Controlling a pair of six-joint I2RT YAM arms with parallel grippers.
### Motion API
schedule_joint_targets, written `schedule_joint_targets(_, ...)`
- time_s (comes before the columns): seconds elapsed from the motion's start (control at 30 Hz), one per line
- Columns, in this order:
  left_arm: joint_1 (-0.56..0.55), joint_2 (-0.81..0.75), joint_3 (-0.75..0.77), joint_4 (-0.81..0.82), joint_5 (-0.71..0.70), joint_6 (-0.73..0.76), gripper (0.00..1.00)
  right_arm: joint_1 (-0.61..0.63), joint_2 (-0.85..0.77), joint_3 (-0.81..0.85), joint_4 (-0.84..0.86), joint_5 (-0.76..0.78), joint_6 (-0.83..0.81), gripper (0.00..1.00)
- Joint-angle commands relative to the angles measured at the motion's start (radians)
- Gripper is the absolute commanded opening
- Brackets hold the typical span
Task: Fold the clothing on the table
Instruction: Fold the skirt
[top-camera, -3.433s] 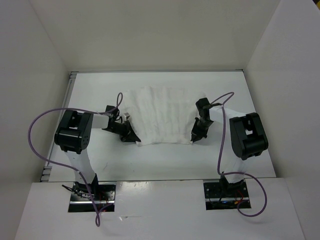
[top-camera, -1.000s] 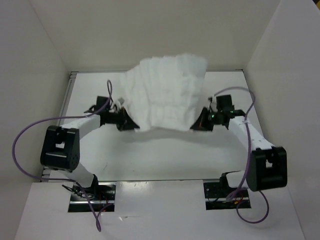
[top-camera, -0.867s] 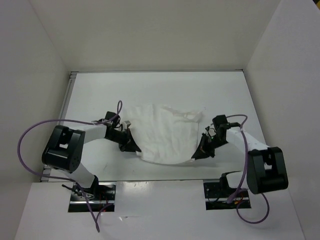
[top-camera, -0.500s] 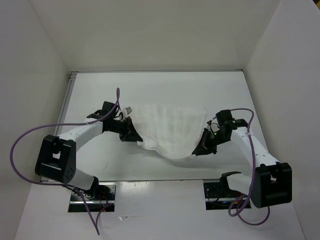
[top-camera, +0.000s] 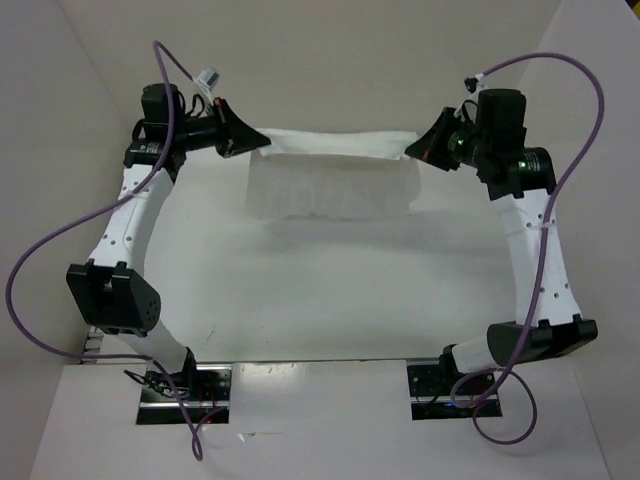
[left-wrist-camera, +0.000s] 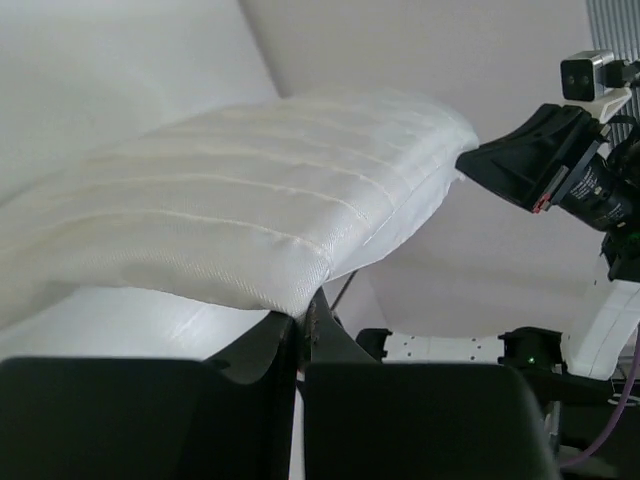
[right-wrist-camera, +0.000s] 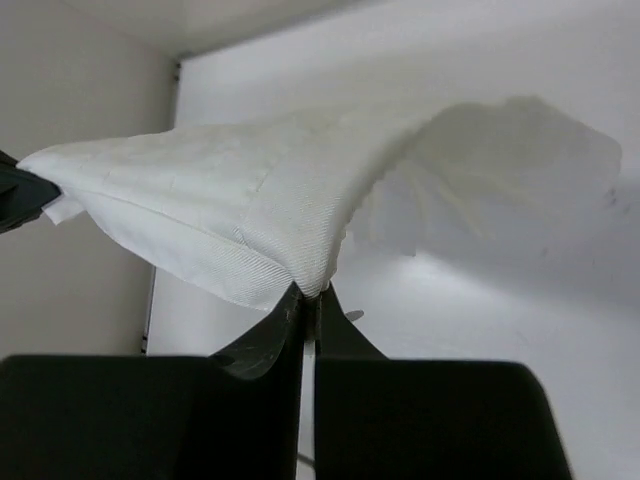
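Over the far half of the white table (top-camera: 330, 300), the thin white clothing (top-camera: 330, 190) hangs limp and light like a banner, its top corners, likely the surest hold, pinched tight by the left gripper (top-camera: 258, 147) and right gripper (top-camera: 412, 152).

You've got the clothing (top-camera: 335, 185) hanging above the bench's (top-camera: 330, 290) far half, left gripper (top-camera: 257, 143) on its left end, right gripper (top-camera: 411, 151) on its right.
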Motion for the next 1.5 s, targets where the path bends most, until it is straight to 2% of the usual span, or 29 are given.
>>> schedule_joint_targets(0.0, 0.048, -0.043, 0.049, -0.016, 0.043, 0.000, 0.02, -0.019, -0.054, 0.058, 0.022, 0.121, -0.036, 0.00)
schedule_joint_targets(0.13, 0.089, -0.148, -0.109, 0.020, 0.106, 0.013, 0.02, -0.020, -0.105, -0.005, 0.011, 0.120, -0.047, 0.00)
schedule_joint_targets(0.4, 0.103, -0.393, -0.338, -0.034, 0.190, 0.083, 0.02, -0.020, -0.304, -0.184, -0.125, -0.073, -0.124, 0.00)
schedule_joint_targets(0.53, 0.115, -0.525, -0.367, -0.025, 0.215, 0.021, 0.02, 0.026, -0.442, -0.282, -0.112, -0.107, -0.102, 0.00)
schedule_joint_targets(0.67, 0.115, -0.547, -0.357, 0.009, 0.217, -0.013, 0.03, 0.026, -0.465, -0.328, -0.050, -0.147, -0.082, 0.00)
schedule_joint_targets(0.8, 0.125, -0.424, -0.401, 0.036, 0.179, -0.013, 0.03, 0.026, -0.377, -0.370, 0.054, -0.147, -0.070, 0.00)
schedule_joint_targets(0.83, 0.125, -0.388, -0.401, 0.055, 0.169, -0.013, 0.03, 0.026, -0.308, -0.370, 0.090, -0.147, -0.070, 0.00)
schedule_joint_targets(0.87, 0.125, -0.299, -0.401, 0.055, 0.159, 0.007, 0.03, 0.013, -0.268, -0.359, 0.106, -0.147, -0.070, 0.00)
schedule_joint_targets(0.97, 0.125, -0.098, -0.268, 0.020, 0.158, 0.049, 0.03, -0.021, -0.097, -0.251, 0.149, -0.147, -0.079, 0.00)
schedule_joint_targets(1.07, 0.125, 0.040, -0.050, 0.020, 0.158, 0.026, 0.03, -0.039, 0.026, -0.020, 0.160, -0.086, -0.070, 0.00)
schedule_joint_targets(1.13, 0.125, 0.082, 0.069, 0.020, 0.168, 0.006, 0.03, -0.039, 0.044, 0.070, 0.160, -0.052, -0.061, 0.00)
schedule_joint_targets(1.17, 0.125, 0.110, 0.182, 0.020, 0.168, -0.003, 0.03, -0.039, 0.056, 0.139, 0.181, -0.040, -0.061, 0.00)
schedule_joint_targets(1.27, 0.125, 0.133, 0.325, -0.002, 0.168, -0.016, 0.03, -0.049, 0.047, 0.214, 0.201, 0.006, -0.052, 0.00)
schedule_joint_targets(1.33, 0.125, 0.133, 0.326, -0.013, 0.168, -0.002, 0.03, -0.049, 0.047, 0.215, 0.201, 0.006, -0.052, 0.00)
schedule_joint_targets(1.4, 0.125, 0.114, 0.251, -0.013, 0.148, 0.012, 0.03, -0.049, 0.036, 0.118, 0.201, -0.024, -0.052, 0.00)
schedule_joint_targets(1.43, 0.125, 0.093, 0.134, 0.003, 0.139, 0.024, 0.03, -0.049, 0.022, 0.066, 0.201, -0.041, -0.041, 0.00)
schedule_joint_targets(1.47, 0.112, 0.082, 0.061, 0.018, 0.139, 0.024, 0.03, -0.049, 0.013, -0.066, 0.218, -0.090, -0.041, 0.00)
